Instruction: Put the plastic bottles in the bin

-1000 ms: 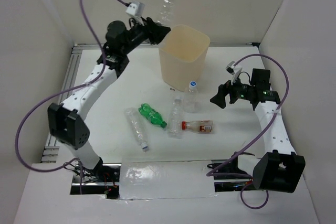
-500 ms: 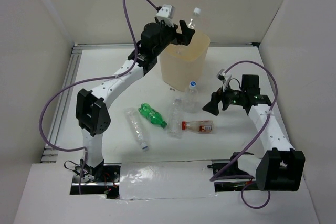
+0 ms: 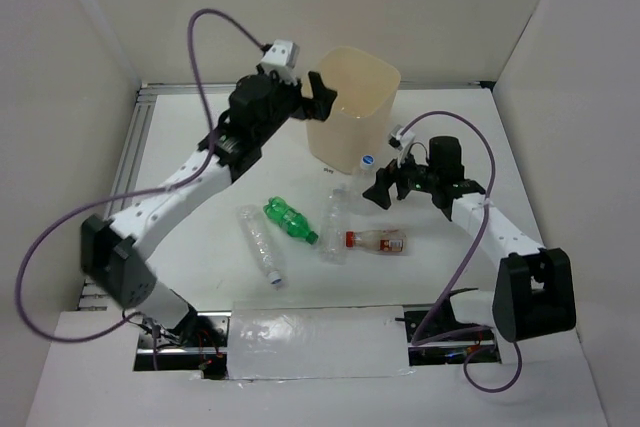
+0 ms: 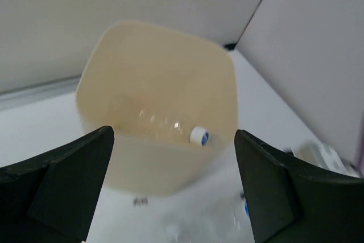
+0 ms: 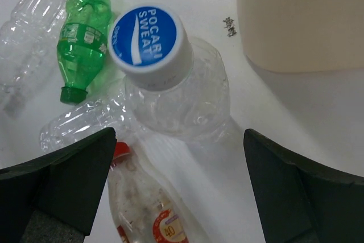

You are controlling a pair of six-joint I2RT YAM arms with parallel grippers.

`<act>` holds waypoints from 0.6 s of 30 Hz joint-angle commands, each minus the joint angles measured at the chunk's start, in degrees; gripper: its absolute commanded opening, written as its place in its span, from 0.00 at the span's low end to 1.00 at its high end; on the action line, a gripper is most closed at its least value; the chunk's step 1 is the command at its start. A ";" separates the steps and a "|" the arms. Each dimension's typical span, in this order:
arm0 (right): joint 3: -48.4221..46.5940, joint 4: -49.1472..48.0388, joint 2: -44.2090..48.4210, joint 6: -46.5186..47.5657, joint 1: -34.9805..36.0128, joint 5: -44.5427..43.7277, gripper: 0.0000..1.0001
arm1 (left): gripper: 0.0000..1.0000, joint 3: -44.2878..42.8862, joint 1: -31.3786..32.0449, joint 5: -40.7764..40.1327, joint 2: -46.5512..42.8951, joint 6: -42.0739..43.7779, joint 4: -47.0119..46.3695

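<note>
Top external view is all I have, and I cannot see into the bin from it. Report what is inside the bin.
Observer: The left wrist view looks down into the bin. One clear bottle with a white cap is inside it, by the near wall.
Operator: Now read me the cap of the upright bottle by the right gripper.
Observer: In the right wrist view the blue cap is printed POCARI SWEAT. The bottle shows between the open fingers, and neither finger touches it.
</note>
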State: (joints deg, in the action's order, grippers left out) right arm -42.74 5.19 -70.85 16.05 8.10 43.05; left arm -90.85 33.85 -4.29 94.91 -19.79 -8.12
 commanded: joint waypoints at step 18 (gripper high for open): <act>0.99 -16.55 -8.26 0.11 6.14 -0.86 0.53 | 1.00 56.48 14.93 -24.88 -54.50 -48.05 42.13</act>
State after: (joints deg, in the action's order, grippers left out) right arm -41.12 -9.82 -79.40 14.20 13.74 39.88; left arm -33.74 47.24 -26.35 38.74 -56.77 29.43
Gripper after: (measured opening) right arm 0.612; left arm 0.998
